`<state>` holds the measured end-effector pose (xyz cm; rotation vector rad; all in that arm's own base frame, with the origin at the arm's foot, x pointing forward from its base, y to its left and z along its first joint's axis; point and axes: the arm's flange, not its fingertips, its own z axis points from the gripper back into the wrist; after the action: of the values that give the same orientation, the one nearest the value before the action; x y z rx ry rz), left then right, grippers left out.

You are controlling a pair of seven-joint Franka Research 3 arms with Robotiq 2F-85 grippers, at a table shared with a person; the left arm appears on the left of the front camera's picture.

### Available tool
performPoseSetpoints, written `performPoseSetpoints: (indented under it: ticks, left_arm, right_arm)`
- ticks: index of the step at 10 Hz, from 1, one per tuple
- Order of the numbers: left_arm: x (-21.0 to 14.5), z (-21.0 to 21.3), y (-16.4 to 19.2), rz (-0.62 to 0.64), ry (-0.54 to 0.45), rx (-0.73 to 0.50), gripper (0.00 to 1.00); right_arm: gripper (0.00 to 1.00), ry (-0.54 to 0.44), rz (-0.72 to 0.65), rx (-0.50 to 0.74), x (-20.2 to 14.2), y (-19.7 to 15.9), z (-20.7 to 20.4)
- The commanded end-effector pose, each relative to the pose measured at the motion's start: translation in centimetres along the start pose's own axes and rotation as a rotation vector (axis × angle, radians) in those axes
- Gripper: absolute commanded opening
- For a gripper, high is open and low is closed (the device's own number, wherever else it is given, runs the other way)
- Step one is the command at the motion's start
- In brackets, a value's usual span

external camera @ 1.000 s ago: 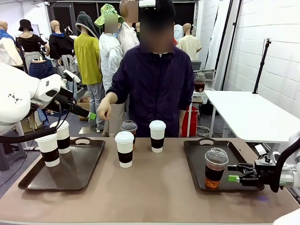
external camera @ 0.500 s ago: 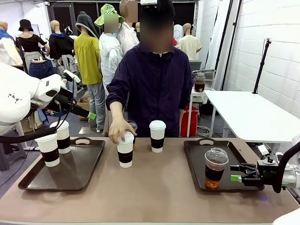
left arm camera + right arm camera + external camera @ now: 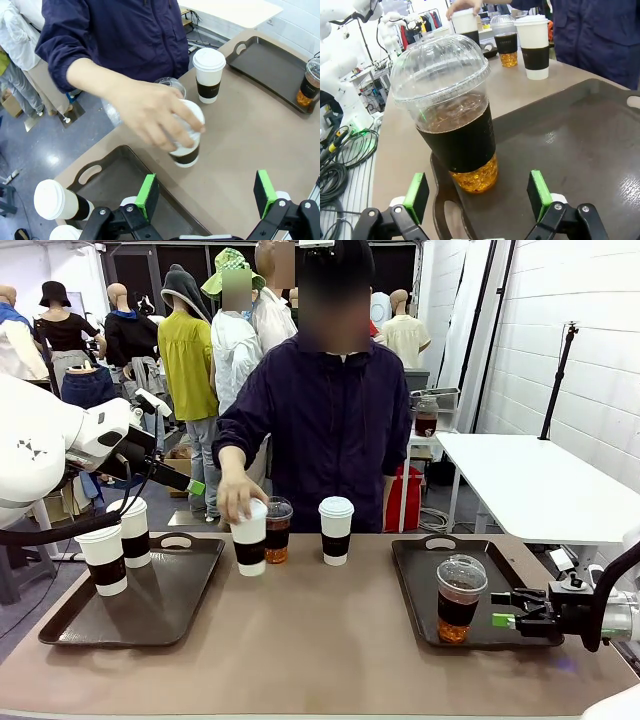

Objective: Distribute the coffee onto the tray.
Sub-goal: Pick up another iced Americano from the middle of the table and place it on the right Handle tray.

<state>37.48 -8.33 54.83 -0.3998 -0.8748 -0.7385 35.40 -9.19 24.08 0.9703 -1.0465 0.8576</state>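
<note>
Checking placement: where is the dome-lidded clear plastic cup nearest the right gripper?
In front view, that clear plastic cup stands on the right dark tray, beside the open right gripper.

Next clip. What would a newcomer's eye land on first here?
The person's hand gripping a white paper cup by its top, mid-table beside the left tray. Then the dome-lidded cup of brown drink standing on the right tray, with the right gripper close beside it, jaws open.
</note>
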Motion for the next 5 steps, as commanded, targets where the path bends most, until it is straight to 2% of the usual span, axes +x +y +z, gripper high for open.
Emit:
performPoseSetpoints:
  ticks: [1,3,5]
  left_arm:
    - [-0.1,0.0,0.1,0.005,-0.001,-0.008,1.0]
    - [-0.1,0.0,0.1,0.005,-0.001,-0.008,1.0]
    - [-0.1,0.0,0.1,0.005,-0.001,-0.008,1.0]
  right_arm:
    - [1.0,0.013,0.011,0.006,0.8,-1.5,1.3]
    - [1.0,0.028,0.025,0.01,2.6,-3.5,3.5]
    - [1.0,0.029,0.078,-0.004,4.1,-6.8,3.6]
